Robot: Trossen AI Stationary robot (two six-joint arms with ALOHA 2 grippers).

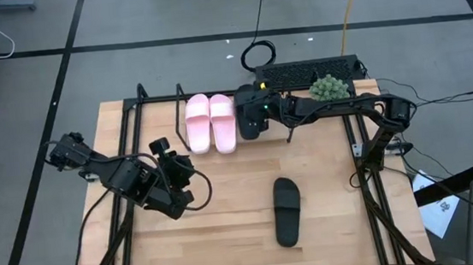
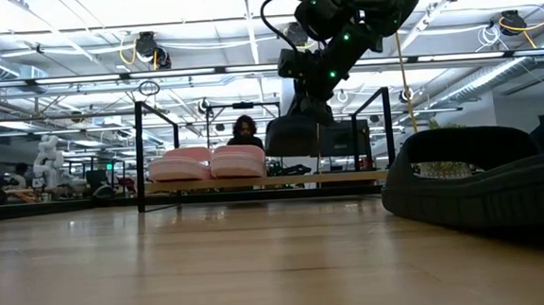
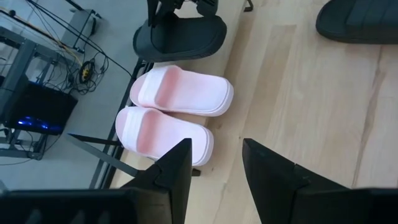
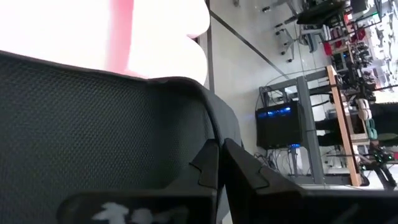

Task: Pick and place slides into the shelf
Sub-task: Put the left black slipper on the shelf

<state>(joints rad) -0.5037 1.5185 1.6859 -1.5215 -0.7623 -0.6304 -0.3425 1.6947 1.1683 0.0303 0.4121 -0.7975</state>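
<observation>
The pale pink pair (image 1: 211, 123) lies side by side on the shelf's board (image 2: 349, 177), at its left part. My right gripper (image 1: 253, 107) reaches from the right over the shelf (image 1: 143, 103) and is shut on one black slide (image 2: 305, 136), just right of the pink pair. The second black slide (image 1: 287, 211) lies flat on the tabletop, toward the near edge, and fills the low view's right (image 2: 487, 182). My left gripper (image 3: 217, 180) is partly open and hovers over the table's left part, facing the pink pair (image 3: 174, 109). My right gripper pinches the black slide by a thin edge (image 4: 214, 140) of its textured upper between both fingers (image 4: 208, 168). It comes at the slide from above. The slide (image 2: 305, 136) hangs roughly level below the gripper, lifted clear above the shelf board, beside the pink pair.
The shelf's thin black rods (image 2: 141, 156) stand up around the board. A black keyboard (image 1: 304, 72) and a green plant-like bunch (image 1: 328, 86) sit at the far edge behind the shelf. People (image 2: 244, 130) show in the room beyond. Bare wood lies between the arms.
</observation>
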